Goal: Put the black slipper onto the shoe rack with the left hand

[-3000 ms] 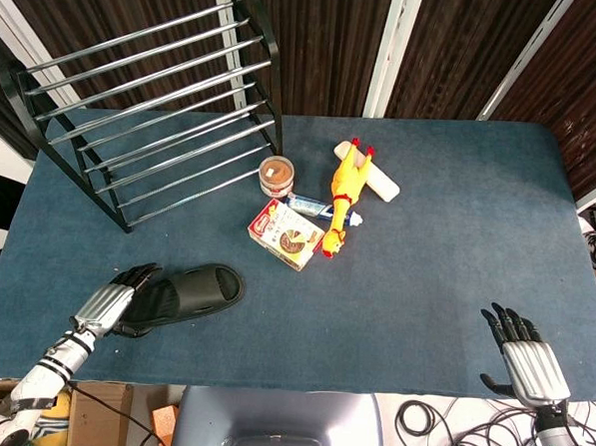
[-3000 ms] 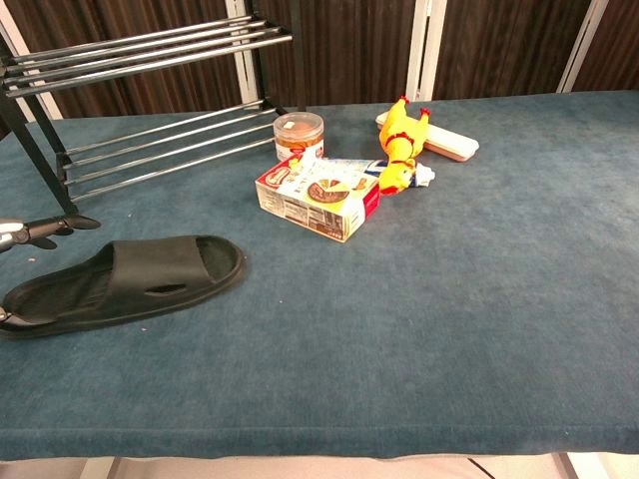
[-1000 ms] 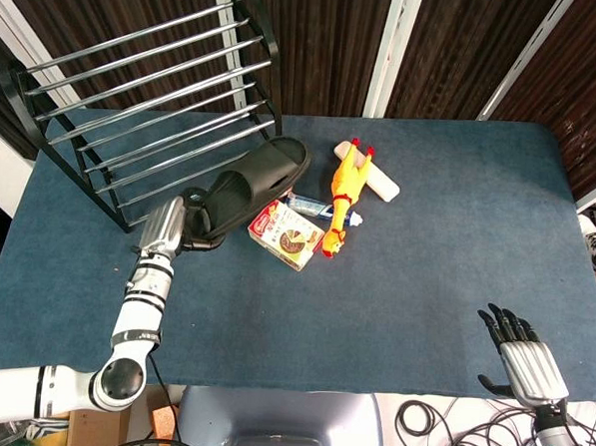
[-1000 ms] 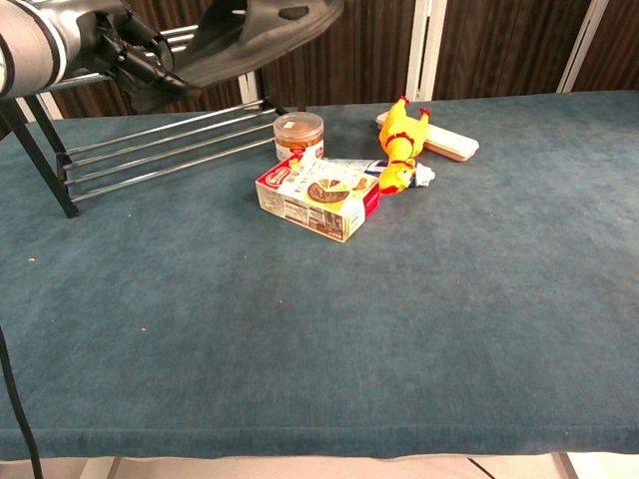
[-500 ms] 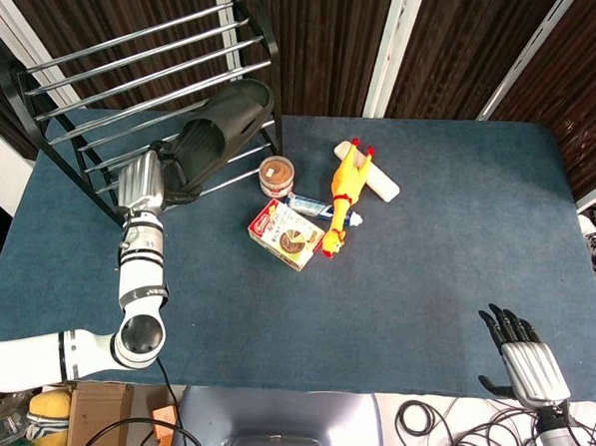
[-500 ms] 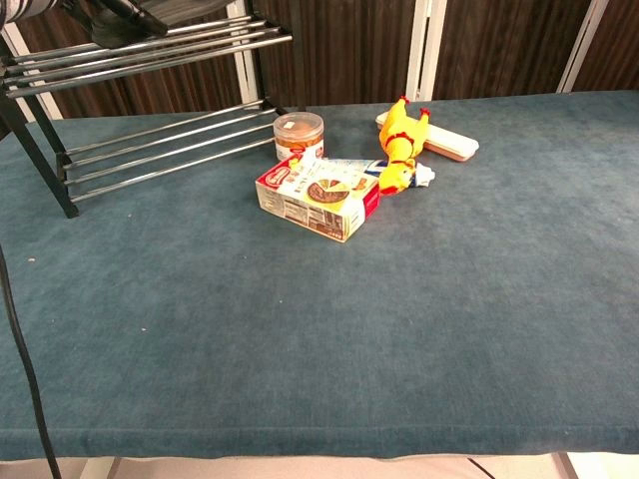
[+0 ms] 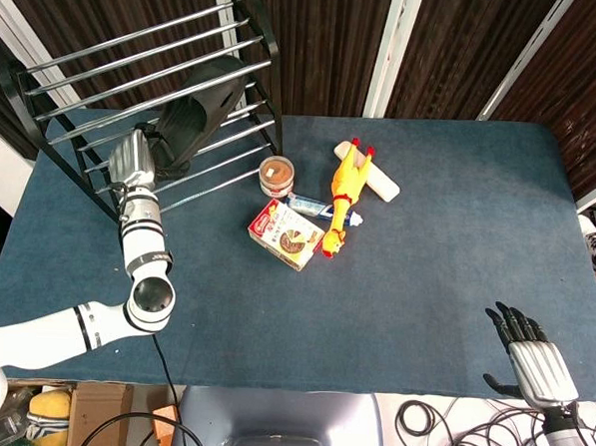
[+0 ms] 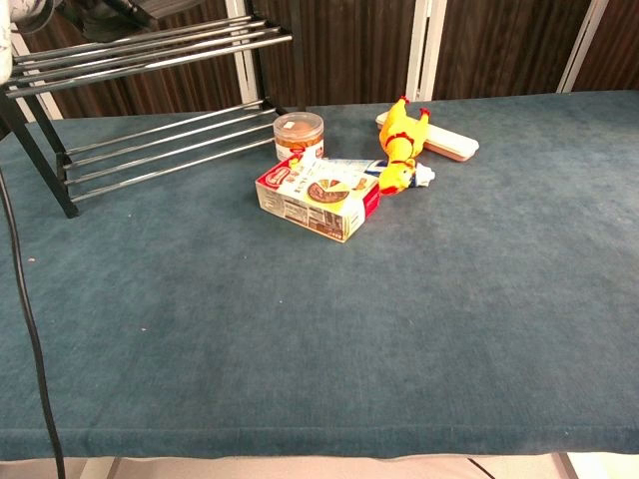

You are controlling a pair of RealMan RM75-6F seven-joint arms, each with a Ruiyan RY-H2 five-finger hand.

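The black slipper [image 7: 199,108] is held up against the upper rails of the chrome and black shoe rack [image 7: 96,63], toe toward the rack's right end. My left hand [image 7: 140,155] grips its heel end from below-left, with the arm rising from the table's left edge. I cannot tell whether the sole rests on the rails. In the chest view only a dark scrap of the slipper [image 8: 112,12] shows above the rack [image 8: 150,50]. My right hand [image 7: 531,360] hangs off the table's near right corner, fingers apart and holding nothing.
Right of the rack lie a round tin [image 7: 275,176], a printed food box [image 7: 287,233], a tube [image 7: 314,206], a yellow rubber chicken [image 7: 343,193] and a white bar [image 7: 369,172]. A black cable [image 8: 25,299] hangs down at the left in the chest view.
The left hand has lifted the slipper from the near left of the table up over the rack. In the last half second it went further up and left along the rails.
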